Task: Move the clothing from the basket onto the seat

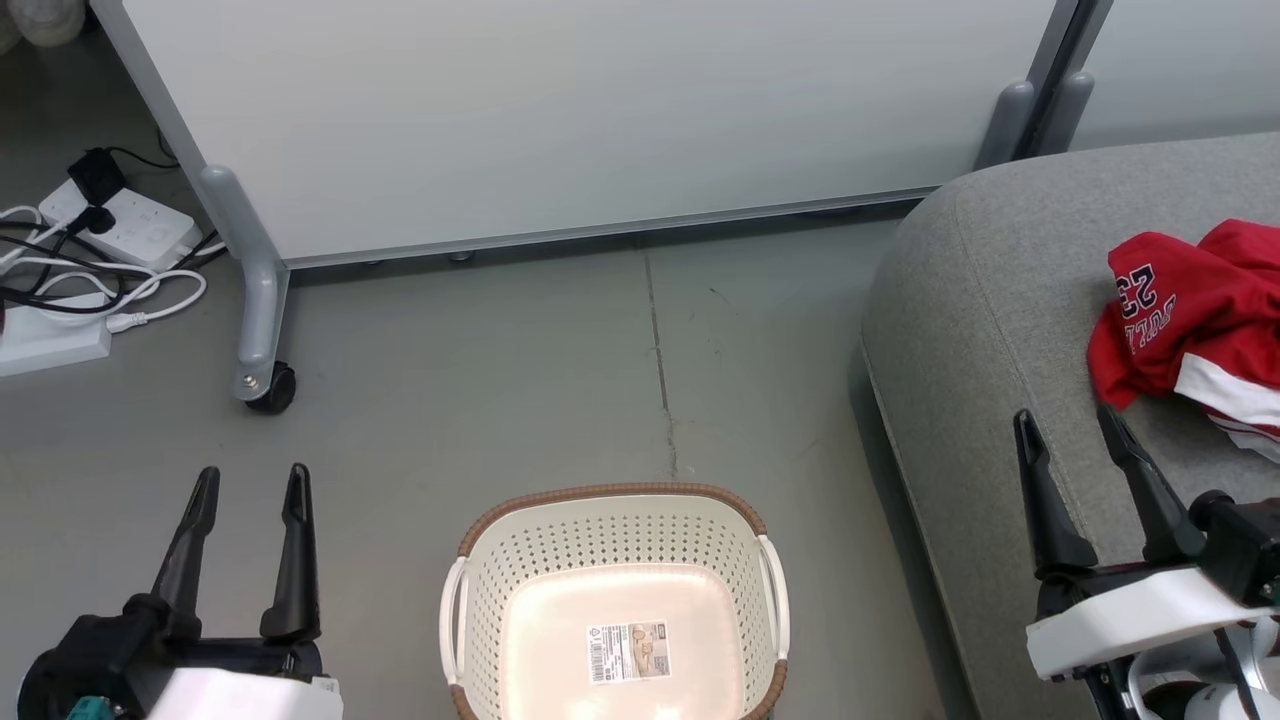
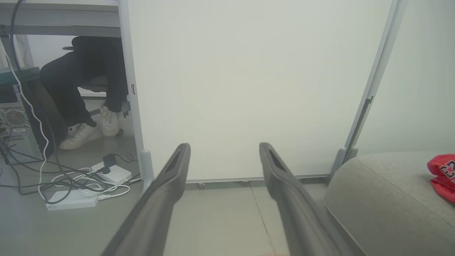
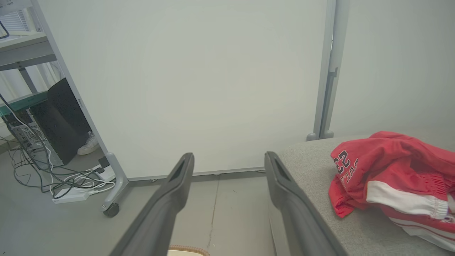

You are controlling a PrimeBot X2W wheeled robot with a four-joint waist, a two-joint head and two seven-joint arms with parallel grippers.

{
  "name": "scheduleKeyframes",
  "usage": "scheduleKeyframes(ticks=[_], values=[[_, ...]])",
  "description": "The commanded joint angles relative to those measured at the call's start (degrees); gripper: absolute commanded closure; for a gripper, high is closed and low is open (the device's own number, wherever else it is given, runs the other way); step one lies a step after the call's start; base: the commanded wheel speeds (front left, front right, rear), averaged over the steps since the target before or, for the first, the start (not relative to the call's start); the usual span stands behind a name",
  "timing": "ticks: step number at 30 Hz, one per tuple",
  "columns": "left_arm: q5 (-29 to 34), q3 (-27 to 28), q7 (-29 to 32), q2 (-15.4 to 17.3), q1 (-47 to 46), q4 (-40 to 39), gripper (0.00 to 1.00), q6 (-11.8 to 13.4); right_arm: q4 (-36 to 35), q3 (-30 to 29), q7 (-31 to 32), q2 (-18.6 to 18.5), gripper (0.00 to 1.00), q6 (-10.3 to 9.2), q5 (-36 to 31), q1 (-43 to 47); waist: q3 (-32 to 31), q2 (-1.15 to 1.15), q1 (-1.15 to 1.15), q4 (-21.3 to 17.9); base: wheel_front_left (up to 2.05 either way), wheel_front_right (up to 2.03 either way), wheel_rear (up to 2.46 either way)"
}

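The red clothing [image 1: 1195, 325] with white trim and the number 23 lies crumpled on the grey seat [image 1: 990, 300] at the right. It also shows in the right wrist view as clothing [image 3: 391, 174] on the seat [image 3: 312, 163], and as clothing [image 2: 442, 174] on the seat [image 2: 384, 192] in the left wrist view. The cream basket [image 1: 615, 535] stands on the floor at the bottom centre, with just a label sticker on its bottom. My left gripper [image 1: 252, 488] is open over the floor left of the basket. My right gripper [image 1: 1070, 425] is open above the seat's near edge, short of the clothing.
A white partition panel [image 1: 600, 120] on wheeled grey feet [image 1: 262, 385] stands behind the basket. Power strips and cables [image 1: 90, 260] lie on the floor at the far left. A seated person's legs and white shoes [image 2: 89, 131] show beyond the partition, beside a computer tower [image 3: 60, 121].
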Motion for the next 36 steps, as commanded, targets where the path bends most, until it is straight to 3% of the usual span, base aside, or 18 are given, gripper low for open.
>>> scheduleKeyframes(ticks=[1,14,36], values=[[0.40,0.37,-0.16,-0.01,0.56,0.18,0.00,-0.34,-0.46,-0.18,0.21,-0.09,0.00,0.01,-0.46,0.81,-0.39,0.00,0.00,0.02,0.00,0.00,0.00],[0.54,-0.13,-0.03,-0.18,4.23,2.62,0.00,-1.38,-1.35,-0.09,0.92,0.31,0.00,0.01,-0.92,4.06,-3.09,0.00,0.00,-0.03,0.00,0.00,0.00],[-0.61,0.07,0.66,-0.12,5.51,3.93,0.00,0.28,-1.10,0.49,1.91,0.57,0.00,0.01,-1.40,4.61,-4.43,0.00,0.00,0.26,0.00,0.00,0.00]])
